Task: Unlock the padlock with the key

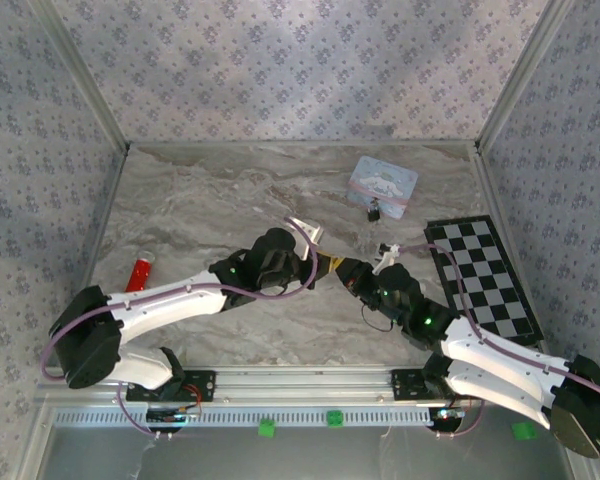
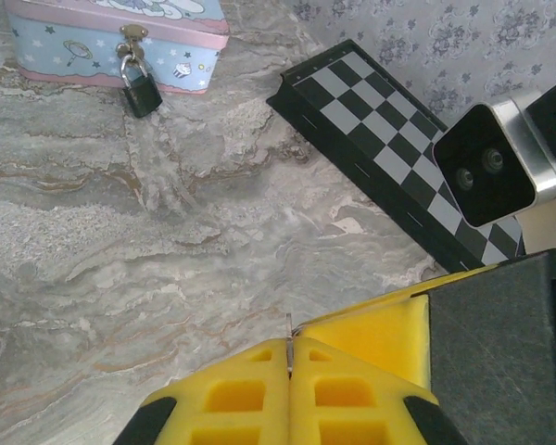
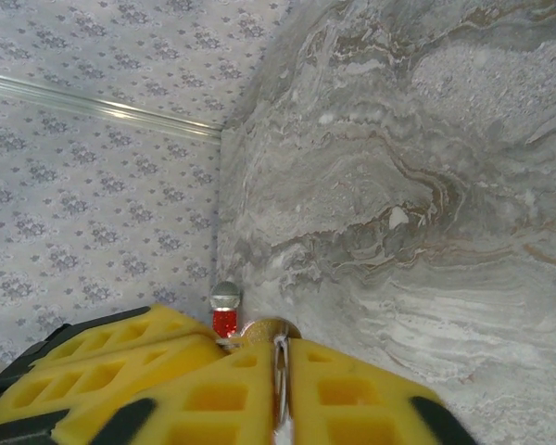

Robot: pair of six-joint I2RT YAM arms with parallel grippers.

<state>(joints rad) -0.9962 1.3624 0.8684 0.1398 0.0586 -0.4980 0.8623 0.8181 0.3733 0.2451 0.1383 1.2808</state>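
Note:
The small black padlock (image 2: 141, 91) hangs from the brass hasp of a pale blue pink-rimmed tin (image 2: 120, 42) at the back of the table; from above, the padlock (image 1: 374, 211) is at the tin's (image 1: 383, 185) front edge. Both grippers meet tip to tip mid-table. My left gripper (image 2: 288, 348) (image 1: 318, 265) is shut on a thin metal edge of the key (image 2: 288, 326). My right gripper (image 3: 280, 357) (image 1: 348, 272) is closed to a narrow slit on the key's wire ring, with the brass key head (image 3: 264, 329) just past its tips.
A folded chessboard (image 1: 483, 278) (image 2: 398, 158) lies at the right. A red tube with a silver cap (image 1: 140, 272) (image 3: 225, 311) lies at the left near the wall. Bare marble tabletop (image 1: 230, 190) stretches between the grippers and the tin.

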